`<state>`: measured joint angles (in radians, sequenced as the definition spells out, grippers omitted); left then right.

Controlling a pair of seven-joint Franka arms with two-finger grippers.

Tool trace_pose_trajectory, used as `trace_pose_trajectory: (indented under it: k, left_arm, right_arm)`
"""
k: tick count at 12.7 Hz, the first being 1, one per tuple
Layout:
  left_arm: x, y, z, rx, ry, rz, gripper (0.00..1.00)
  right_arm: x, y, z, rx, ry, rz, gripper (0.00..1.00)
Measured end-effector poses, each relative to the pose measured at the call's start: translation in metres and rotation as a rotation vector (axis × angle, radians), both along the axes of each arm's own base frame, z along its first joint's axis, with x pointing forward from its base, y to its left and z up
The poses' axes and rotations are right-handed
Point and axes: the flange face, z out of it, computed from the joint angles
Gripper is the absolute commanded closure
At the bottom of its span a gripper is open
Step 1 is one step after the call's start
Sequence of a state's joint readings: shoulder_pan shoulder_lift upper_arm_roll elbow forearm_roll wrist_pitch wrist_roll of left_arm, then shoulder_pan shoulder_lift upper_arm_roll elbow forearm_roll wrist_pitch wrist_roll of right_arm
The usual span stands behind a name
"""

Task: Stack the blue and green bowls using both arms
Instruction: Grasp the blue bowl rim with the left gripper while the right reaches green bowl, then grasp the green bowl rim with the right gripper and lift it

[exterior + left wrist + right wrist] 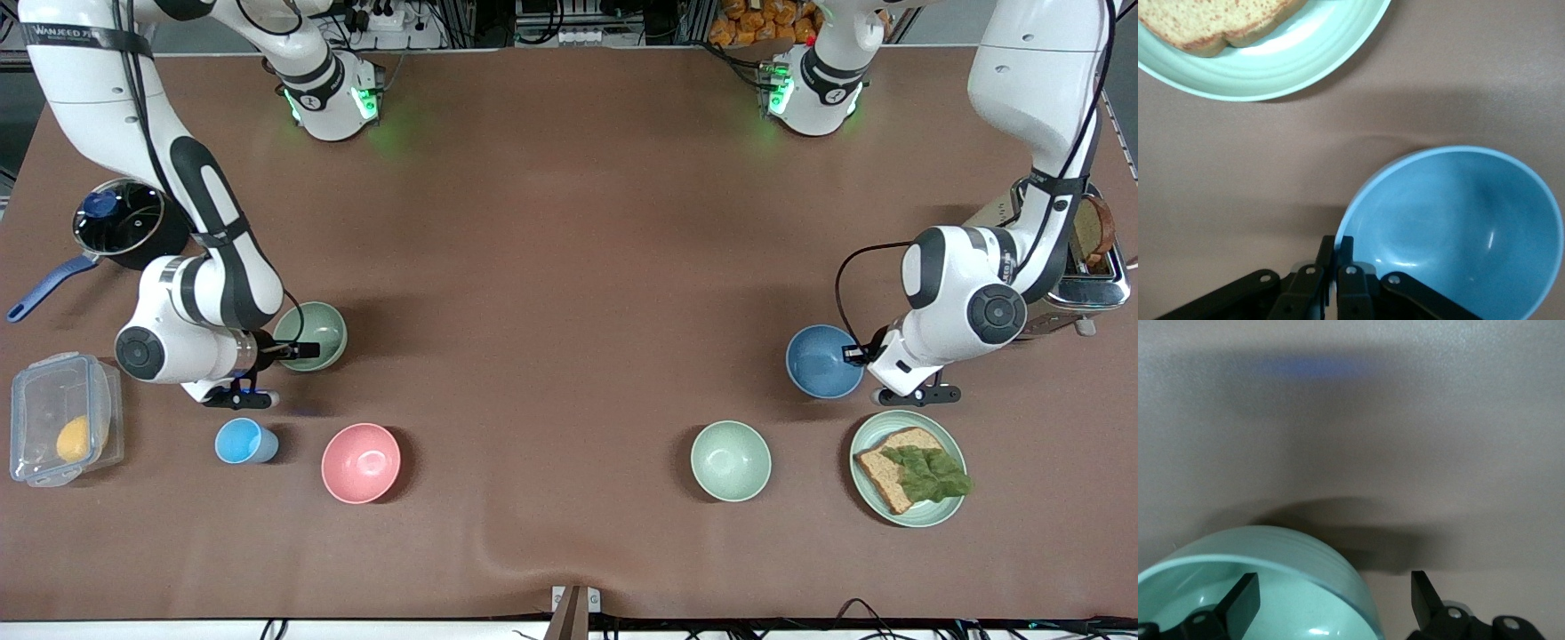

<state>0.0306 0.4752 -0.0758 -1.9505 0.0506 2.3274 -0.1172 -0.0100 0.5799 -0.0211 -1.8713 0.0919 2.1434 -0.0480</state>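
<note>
Pink bowl (360,462) idle, nearest camera | left tool (1336,267) pinched shut on blue bowl (823,360) rim by bread plate (907,468) | right tool (298,350) open, straddling green bowl (311,334) rim on desk (569,267) | you risk thin rim grips slipping, tilting bowls.

Evenly bright from overhead in the front view, with soft shadows beside each bowl and green glow at the upper frame. Sharp in the left wrist view, with small glare inside the glossy medium-blue bowl (1458,230). Dimmer, but clear on bowl rim and fingers, in the right wrist view; faint blue smear near its top.
</note>
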Motion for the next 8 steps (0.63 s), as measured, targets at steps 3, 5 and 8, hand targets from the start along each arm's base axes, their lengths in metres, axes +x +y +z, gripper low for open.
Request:
trace_pose_trajectory:
  k: [3, 5, 8]
  left_arm:
    - [0.003, -0.009, 0.007, 0.000, -0.016, 0.013, 1.00]
    - [0.005, -0.026, 0.019, 0.001, -0.032, 0.020, 1.00]
    - [0.005, -0.054, 0.043, 0.002, -0.061, 0.017, 1.00]
  right_arm:
    - [-0.004, -0.001, 0.007, 0.004, 0.030, -0.001, 0.00]
    - [-0.003, -0.002, 0.015, 0.004, 0.030, -0.004, 0.77]
    - [-0.003, -0.002, 0.017, 0.033, 0.025, -0.043, 0.99]
